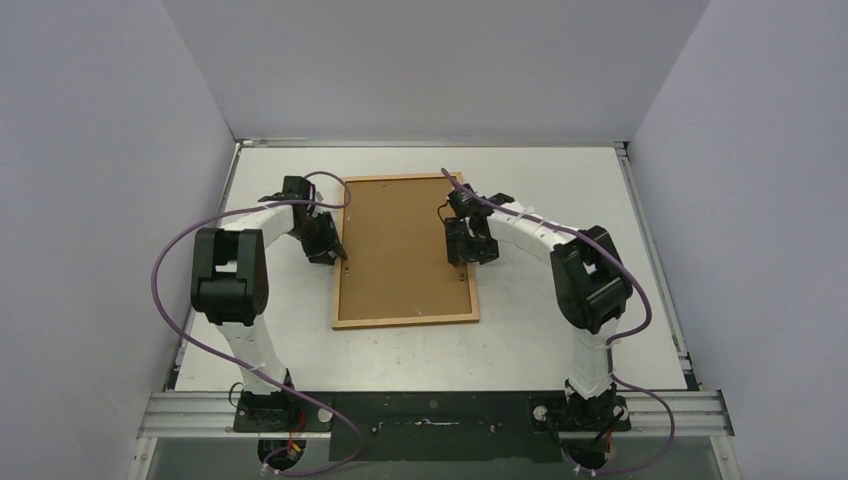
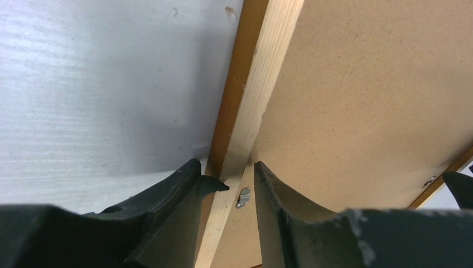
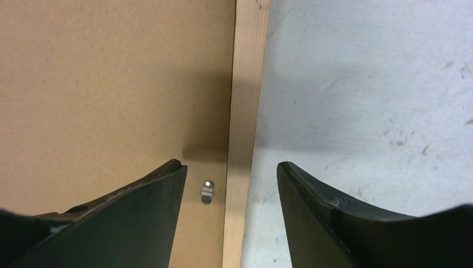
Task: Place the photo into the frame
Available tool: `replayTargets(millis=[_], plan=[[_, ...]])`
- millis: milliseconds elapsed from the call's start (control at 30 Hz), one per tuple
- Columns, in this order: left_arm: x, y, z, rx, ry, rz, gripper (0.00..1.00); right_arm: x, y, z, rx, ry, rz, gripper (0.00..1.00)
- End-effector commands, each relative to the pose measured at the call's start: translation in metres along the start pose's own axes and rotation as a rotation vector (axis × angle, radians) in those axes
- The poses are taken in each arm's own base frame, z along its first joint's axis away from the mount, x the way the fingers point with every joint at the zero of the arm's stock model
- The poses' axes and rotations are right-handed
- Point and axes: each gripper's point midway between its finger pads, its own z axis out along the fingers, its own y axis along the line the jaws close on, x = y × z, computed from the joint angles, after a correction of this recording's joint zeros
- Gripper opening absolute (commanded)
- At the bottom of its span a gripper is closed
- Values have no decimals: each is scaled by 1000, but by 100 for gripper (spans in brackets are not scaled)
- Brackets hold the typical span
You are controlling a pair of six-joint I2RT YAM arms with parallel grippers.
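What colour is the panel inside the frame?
The backing panel is plain brown, clearest in top external view.

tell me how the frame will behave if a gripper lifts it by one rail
Probably stiff but light: the frame is thin wood rails around a flat backing panel. Lifted by one rail it would likely tilt, being so wide. The panel may shift, since only small metal clips seem to hold it.
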Motion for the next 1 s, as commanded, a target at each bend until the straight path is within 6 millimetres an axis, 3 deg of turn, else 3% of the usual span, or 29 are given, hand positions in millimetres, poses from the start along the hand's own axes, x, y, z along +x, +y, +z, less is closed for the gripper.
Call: replayTargets(millis=[0, 167, 333, 567, 967], plan=[[-3, -6, -15, 16, -56, 20, 37, -4, 2, -40, -22, -67, 20, 63], [7, -4, -13, 30, -59, 11, 39, 21, 2, -40, -15, -30, 7, 64], [13, 1, -7, 28, -55, -3, 39, 34, 9, -35, -23, -2, -4, 63], [24, 10, 0, 15, -51, 7, 38, 29, 18, -23, -32, -10, -6, 55], [30, 15, 8, 14, -62, -37, 35, 25, 7, -8, 0, -18, -3, 50]])
